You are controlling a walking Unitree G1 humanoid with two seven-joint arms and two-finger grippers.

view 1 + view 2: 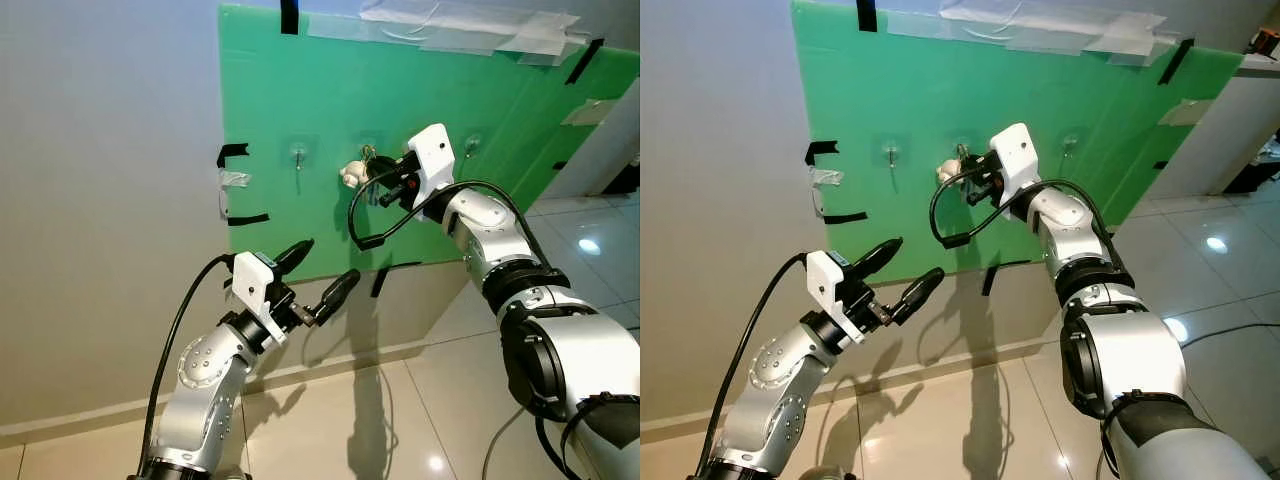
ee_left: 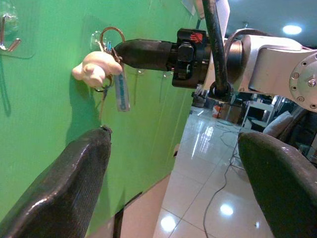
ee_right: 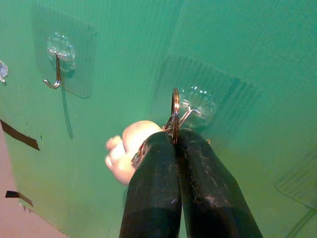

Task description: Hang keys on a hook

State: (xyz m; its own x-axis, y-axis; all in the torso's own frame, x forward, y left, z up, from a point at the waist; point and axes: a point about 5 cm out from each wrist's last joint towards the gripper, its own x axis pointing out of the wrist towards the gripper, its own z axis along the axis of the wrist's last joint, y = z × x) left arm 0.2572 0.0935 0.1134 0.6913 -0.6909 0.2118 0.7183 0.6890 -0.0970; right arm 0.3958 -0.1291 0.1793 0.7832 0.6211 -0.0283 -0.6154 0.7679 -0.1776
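From the head cameras, the right gripper (image 1: 385, 185) reaches up to the green plastic board (image 1: 300, 100) taped to the wall, pressing the bunch of keys with its small cream toy charm (image 1: 352, 174) against the middle clear adhesive hook (image 1: 369, 150). The left gripper (image 1: 318, 272) waits low, fingers spread, holding nothing.

In the left wrist view, the keys dangle below the ring.

In the right wrist view, the fingers are clenched on the brass key ring (image 3: 175, 111), presenting it edge-on to the hook, apparently to slip it over.
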